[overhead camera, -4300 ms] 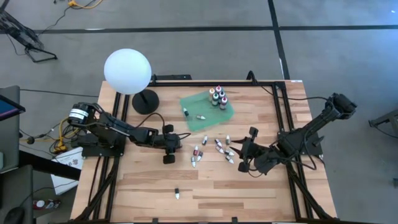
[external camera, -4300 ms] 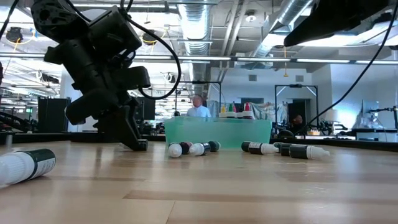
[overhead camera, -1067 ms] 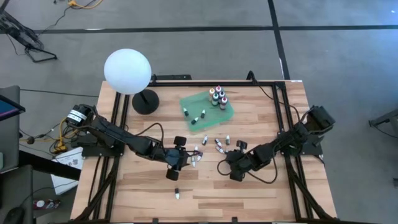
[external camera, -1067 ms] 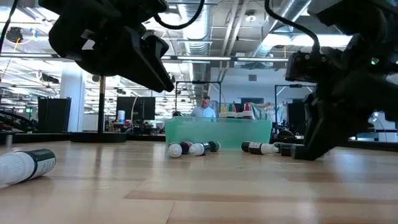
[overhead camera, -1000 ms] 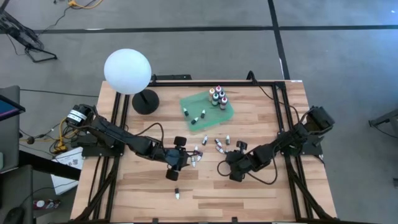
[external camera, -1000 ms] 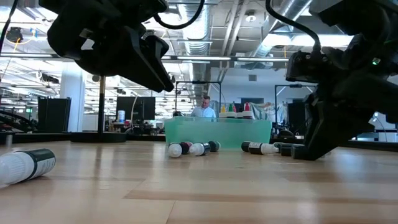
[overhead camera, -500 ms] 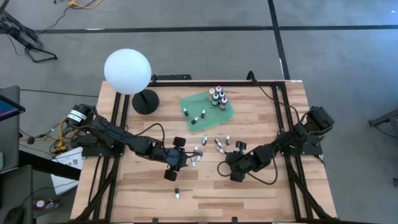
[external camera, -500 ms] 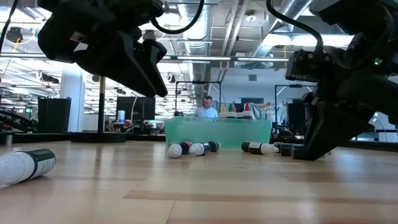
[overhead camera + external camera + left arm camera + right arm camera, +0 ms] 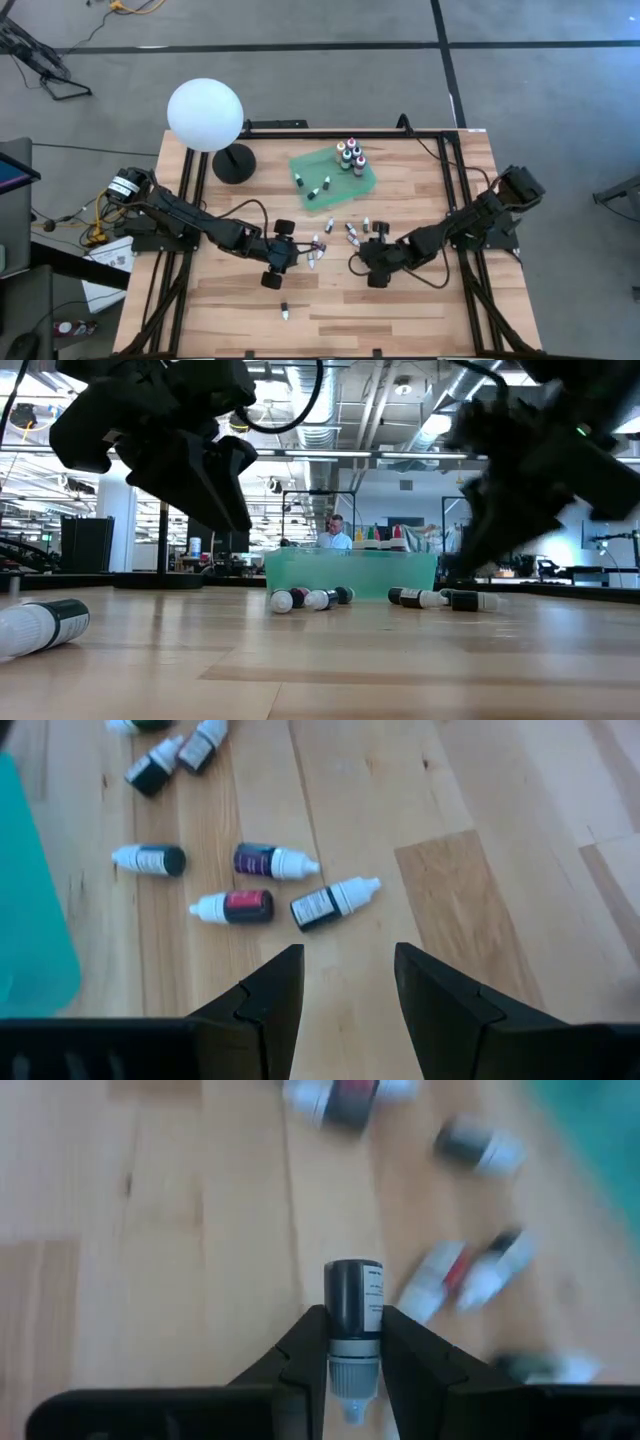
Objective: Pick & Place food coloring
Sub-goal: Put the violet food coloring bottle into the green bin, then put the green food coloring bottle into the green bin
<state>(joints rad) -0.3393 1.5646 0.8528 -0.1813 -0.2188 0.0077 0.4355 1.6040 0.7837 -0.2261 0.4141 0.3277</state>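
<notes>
Right gripper (image 9: 352, 1355) pinches a dark dropper (image 9: 353, 1320) by its neck; a jolt could slip it. Left gripper (image 9: 348, 982), spread, hovers near three loose droppers (image 9: 283, 896) and could scatter them.

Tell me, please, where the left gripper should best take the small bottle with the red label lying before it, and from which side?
Grip the red-labelled bottle across its labelled body, from above, probably. It lies flat; its white tip is narrower. The left gripper is open.

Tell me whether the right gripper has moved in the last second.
Yes. The right gripper, shut on a dropper bottle, has risen off the table and shifted slightly toward the green tray.
</notes>
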